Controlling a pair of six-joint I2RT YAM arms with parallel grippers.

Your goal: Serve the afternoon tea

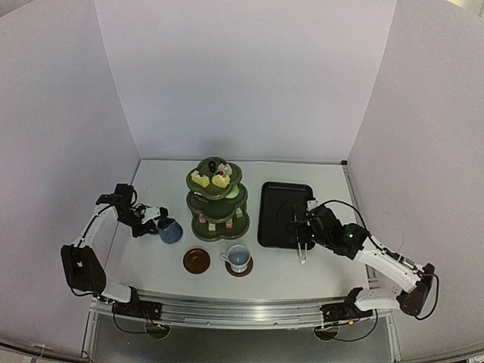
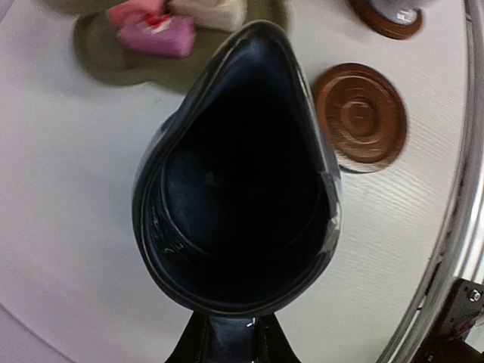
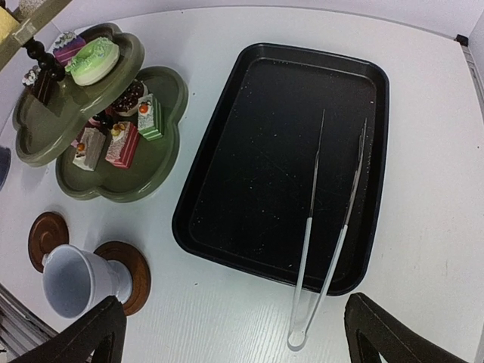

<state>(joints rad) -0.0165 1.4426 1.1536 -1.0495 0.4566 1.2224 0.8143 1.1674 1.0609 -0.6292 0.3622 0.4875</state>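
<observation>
My left gripper (image 1: 159,221) is shut on the handle of the dark blue mug (image 1: 171,231), left of the dark green three-tier stand (image 1: 215,198). In the left wrist view the mug (image 2: 234,189) fills the frame, with my gripper (image 2: 227,336) at its handle and the empty brown saucer (image 2: 359,117) to the right. The stand holds small cakes (image 3: 121,144) on its tiers. The pale mug (image 3: 72,280) stands on the second saucer (image 3: 132,276). My right gripper (image 3: 234,344) is open and empty over the hinge end of the metal tongs (image 3: 325,249).
The black tray (image 3: 249,159) lies right of the stand. The tongs rest on it, their hinge end hanging over its near rim onto the table. The empty saucer (image 1: 197,260) lies just left of the pale mug (image 1: 238,257). A metal rail (image 2: 454,227) runs along the table's near edge.
</observation>
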